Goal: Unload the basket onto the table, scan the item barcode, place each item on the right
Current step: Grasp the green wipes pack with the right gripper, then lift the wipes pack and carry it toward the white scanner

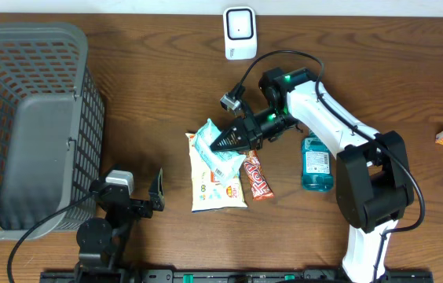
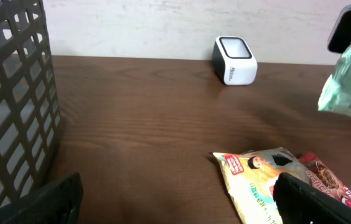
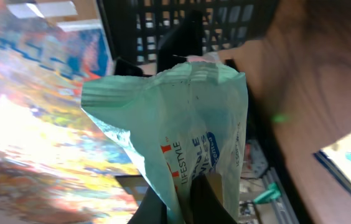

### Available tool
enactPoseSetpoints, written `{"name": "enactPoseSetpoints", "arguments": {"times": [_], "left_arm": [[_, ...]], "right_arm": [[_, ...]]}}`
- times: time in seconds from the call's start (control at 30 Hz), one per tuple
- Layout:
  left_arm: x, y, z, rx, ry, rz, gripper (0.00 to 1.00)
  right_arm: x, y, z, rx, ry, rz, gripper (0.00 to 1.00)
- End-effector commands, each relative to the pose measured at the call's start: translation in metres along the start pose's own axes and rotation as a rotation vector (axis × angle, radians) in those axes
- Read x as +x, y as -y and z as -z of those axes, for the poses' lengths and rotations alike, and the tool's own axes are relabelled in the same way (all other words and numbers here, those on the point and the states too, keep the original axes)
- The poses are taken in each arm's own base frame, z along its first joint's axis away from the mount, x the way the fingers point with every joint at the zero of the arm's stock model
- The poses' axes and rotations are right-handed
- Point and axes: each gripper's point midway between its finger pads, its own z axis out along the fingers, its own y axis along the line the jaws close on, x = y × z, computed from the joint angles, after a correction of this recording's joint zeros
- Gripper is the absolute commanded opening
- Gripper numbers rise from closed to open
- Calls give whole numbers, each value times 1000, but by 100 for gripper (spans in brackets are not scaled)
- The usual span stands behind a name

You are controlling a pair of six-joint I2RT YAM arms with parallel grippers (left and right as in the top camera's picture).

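Clenching a pale green packet (image 3: 182, 124) above the table (image 1: 127, 79) in my right gripper (image 1: 220, 145), I judge the next move is presenting it to the white scanner (image 1: 239, 32).

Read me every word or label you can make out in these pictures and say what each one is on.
"LIFESTYLE": on the pale green plastic packet held by the right gripper.
Blue lettering beside it on that packet: blurred, unreadable.
Front print on the white box-shaped scanner: too small to read.
Printing on the yellow snack bag, red candy bar wrapper and blue bottle: too small or unclear to read, apart from a "20" on the bag.
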Motion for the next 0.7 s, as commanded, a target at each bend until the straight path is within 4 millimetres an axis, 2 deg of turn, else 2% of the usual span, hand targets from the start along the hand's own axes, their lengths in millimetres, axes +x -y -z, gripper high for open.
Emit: {"name": "enactPoseSetpoints", "arguments": {"times": [0.0,0.4,0.67], "left_arm": [[12,-3,-1,-9,-35,-7,98],[12,-3,-1,-9,-35,-7,98],[12,-3,-1,-9,-35,-7,98]], "right_arm": [[1,-23,-1,-92,14,-23,1],[10,-25,-8,-92,-8,-34,1],[30,-34,-11,-92,-20,23,1]]}}
